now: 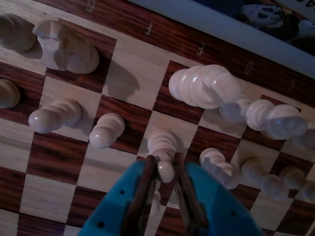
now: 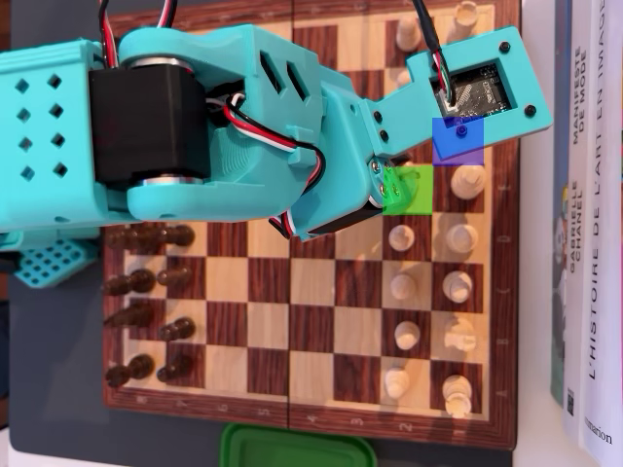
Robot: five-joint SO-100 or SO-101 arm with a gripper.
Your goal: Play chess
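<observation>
While the wrist view is showing the hand from behind, its two fingers are pinching the round head of a white bishop, which is standing on the board in the pawn row. Neighbouring pawns are standing beside it, taller white pieces behind. Overhead, the arm is covering that corner; dark pieces are lining the opposite edge.

Dim blurry wrist view, bright overhead
</observation>
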